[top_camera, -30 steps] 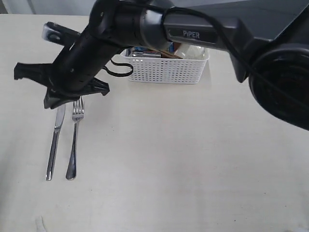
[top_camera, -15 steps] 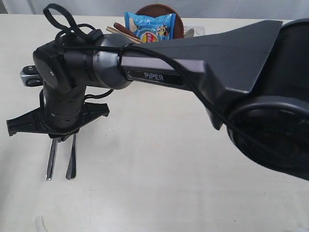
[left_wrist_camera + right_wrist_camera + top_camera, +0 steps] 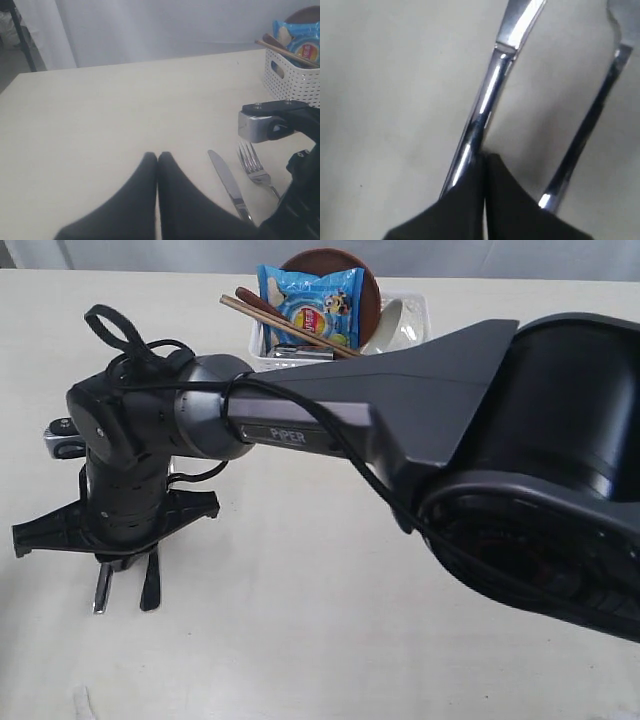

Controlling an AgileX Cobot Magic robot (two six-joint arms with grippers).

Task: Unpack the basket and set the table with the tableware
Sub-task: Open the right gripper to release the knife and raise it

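- Right gripper (image 3: 485, 156) fingers pressed together, gripping nothing; knife (image 3: 487, 95) handle at their tips, fork (image 3: 587, 132) just beside.
- Left gripper (image 3: 157, 157) fingers closed, empty; open table (image 3: 100, 110) ahead.

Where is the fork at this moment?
In the exterior view the fork lies on the table at the left, just right of the knife.

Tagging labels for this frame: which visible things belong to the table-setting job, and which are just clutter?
Job: knife and fork, already on the table; basket, holding chopsticks, wooden spoon, bowl, brown plate.
Not job: blue snack bag, in the basket.
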